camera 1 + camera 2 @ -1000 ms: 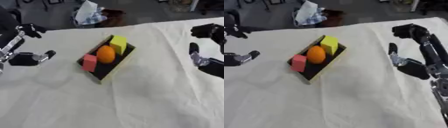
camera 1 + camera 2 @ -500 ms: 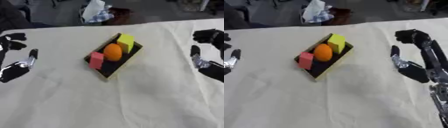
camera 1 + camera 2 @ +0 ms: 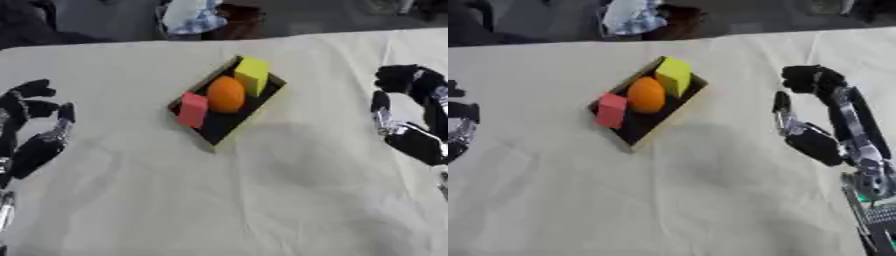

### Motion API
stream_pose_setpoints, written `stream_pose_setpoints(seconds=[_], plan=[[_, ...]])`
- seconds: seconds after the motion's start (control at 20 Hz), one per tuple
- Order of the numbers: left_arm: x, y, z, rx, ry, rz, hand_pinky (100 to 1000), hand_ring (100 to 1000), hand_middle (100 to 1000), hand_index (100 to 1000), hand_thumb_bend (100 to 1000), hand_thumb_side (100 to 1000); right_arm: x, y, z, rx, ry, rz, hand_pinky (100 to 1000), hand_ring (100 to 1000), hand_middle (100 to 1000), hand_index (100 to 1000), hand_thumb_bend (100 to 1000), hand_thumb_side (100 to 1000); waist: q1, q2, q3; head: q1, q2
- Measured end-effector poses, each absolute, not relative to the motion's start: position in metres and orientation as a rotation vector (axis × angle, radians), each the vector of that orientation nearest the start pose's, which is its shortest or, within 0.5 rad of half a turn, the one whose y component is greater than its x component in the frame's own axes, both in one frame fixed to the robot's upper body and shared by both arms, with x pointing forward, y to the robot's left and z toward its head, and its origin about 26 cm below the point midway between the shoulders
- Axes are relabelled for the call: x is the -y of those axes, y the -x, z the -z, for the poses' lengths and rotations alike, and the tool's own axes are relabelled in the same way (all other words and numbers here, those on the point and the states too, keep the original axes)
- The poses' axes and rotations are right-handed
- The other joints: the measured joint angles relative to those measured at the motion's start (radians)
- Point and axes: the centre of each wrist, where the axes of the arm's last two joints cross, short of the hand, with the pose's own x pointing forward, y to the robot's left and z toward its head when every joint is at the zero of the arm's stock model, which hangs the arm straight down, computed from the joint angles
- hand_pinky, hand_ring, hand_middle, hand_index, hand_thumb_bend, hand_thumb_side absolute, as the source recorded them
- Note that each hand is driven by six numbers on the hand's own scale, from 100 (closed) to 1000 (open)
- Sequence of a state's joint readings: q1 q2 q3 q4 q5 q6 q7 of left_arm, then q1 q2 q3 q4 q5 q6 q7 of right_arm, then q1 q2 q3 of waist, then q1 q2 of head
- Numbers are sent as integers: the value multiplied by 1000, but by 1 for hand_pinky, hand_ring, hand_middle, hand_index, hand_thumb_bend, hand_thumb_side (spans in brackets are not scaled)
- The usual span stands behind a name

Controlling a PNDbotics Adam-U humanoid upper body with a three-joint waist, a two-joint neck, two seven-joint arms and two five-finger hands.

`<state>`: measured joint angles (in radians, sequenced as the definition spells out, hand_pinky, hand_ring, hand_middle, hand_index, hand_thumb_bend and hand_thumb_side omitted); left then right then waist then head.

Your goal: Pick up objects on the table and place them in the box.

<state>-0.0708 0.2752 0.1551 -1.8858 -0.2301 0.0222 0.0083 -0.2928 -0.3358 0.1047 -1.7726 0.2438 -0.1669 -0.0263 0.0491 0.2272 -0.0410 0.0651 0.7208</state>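
**Three items in the box, both hands off to the sides**

The box (image 3: 229,125) lies askew on the cream cloth (image 3: 262,200), a shallow tray with a dark floor and a pale rim, its long axis running from upper right to lower left; inside it sit a yellow block (image 3: 252,74) at the far end, an orange ball (image 3: 226,94) in the middle, touching or just beside the yellow one, and a red block (image 3: 192,109) at the near left end, close against the ball; all three are within the rim.

The left hand (image 3: 35,145) shows at the left edge, well apart from the box, fingers spread and relaxed, holding nothing; in the right eye view only a sliver of it appears at the edge.

The right hand (image 3: 808,135) is at the right side, well apart from the box; its fingers (image 3: 805,79) curve over at the top and the thumb stands separate below, with nothing between them; the palm is empty.

Beyond the far edge of the cloth is a dark floor with a blue-white bundle (image 3: 191,17).
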Motion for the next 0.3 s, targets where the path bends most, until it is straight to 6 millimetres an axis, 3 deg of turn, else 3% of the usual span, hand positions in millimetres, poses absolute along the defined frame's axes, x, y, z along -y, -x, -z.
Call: stream_pose_setpoints(seconds=[0.3], plan=[[-310, -284, -107, 1890, -467, 285, 716, 652, 686, 830, 245, 329, 251, -325, -128, 2156, 314, -572, 741, 723, 695, 773, 100, 316, -3, 0, 2, -4, 19]])
